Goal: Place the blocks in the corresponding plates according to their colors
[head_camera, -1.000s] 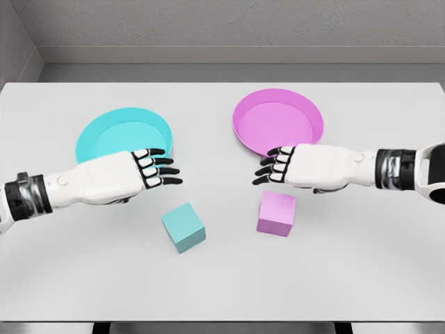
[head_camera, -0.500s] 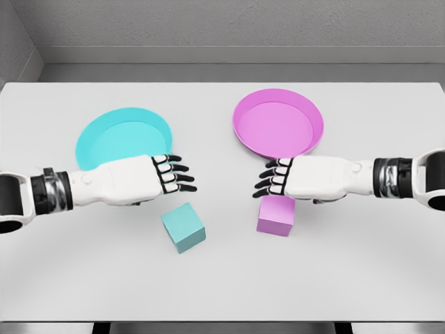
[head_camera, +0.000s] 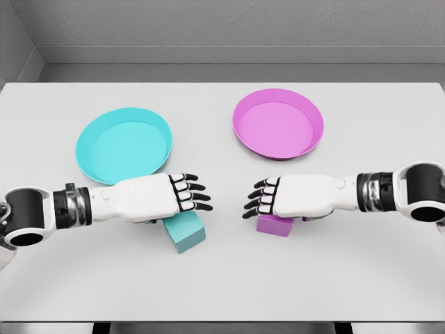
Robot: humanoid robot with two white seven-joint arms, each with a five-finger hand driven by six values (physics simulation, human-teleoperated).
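Observation:
A cyan block (head_camera: 186,234) lies on the white table, half covered by my left hand (head_camera: 182,194), which hovers over its top with fingers stretched out and holding nothing. A pink block (head_camera: 273,225) sits to the right, mostly hidden under my right hand (head_camera: 263,197), whose fingers are also extended and open. I cannot tell whether either palm touches its block. Behind the left hand lies the cyan plate (head_camera: 123,144). The pink plate (head_camera: 278,123) lies behind the right hand. Both plates hold nothing.
The table's front edge (head_camera: 222,321) runs along the bottom of the view. A grey wall (head_camera: 222,31) stands behind the far edge.
Both hands have moved down toward me and inward. The left hand now covers the cyan block's top; the right hand now covers the pink block. The blocks have not moved.

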